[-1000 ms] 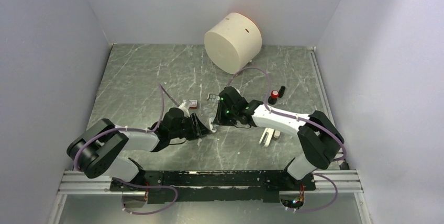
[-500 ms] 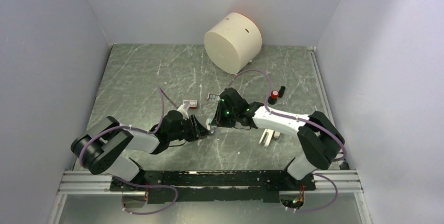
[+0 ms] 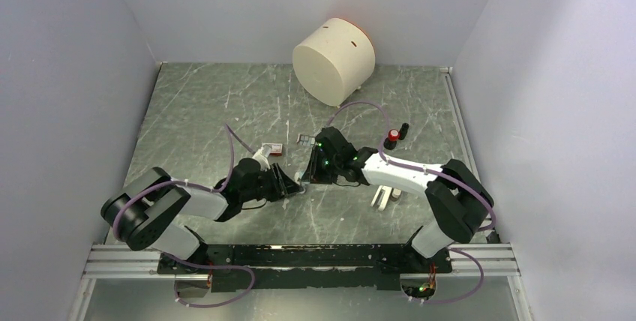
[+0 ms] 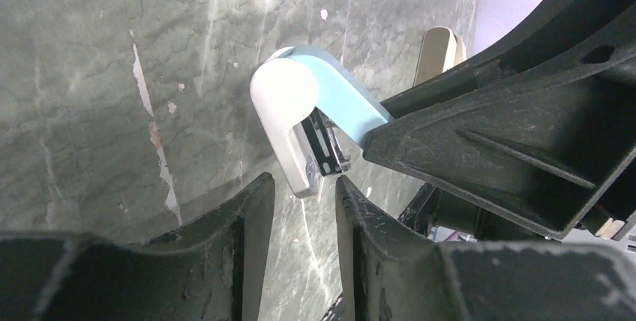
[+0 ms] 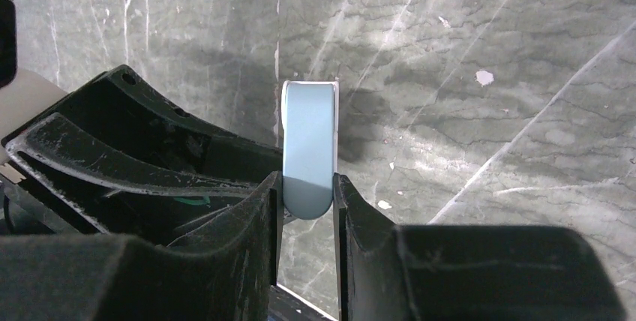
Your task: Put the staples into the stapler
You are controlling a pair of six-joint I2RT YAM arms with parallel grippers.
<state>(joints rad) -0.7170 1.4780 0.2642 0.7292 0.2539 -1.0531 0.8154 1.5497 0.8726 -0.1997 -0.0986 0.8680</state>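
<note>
The stapler point(image 5: 308, 141), light blue on top with a white underside, is clamped between the fingers of my right gripper point(image 5: 306, 186). In the top view the right gripper point(image 3: 309, 172) holds it low over the table's middle. The stapler point(image 4: 300, 103) hangs open in the left wrist view, with its dark metal channel showing. My left gripper point(image 4: 304, 186) stands open, its fingertips on either side of the stapler's white lower end; I cannot tell if they touch. The left gripper point(image 3: 292, 184) faces the right one. The staples point(image 3: 304, 139), small grey strips, lie on the table just behind.
A small red-and-white box point(image 3: 275, 148) lies behind the left gripper. A big cream cylinder point(image 3: 334, 60) stands at the back. A red-capped item point(image 3: 391, 139) and a black one point(image 3: 403, 129) sit at the right. A white object point(image 3: 385, 195) lies under the right forearm.
The left gripper has stayed in place, but its fingers have closed a little. The right arm and the stapler have barely moved.
</note>
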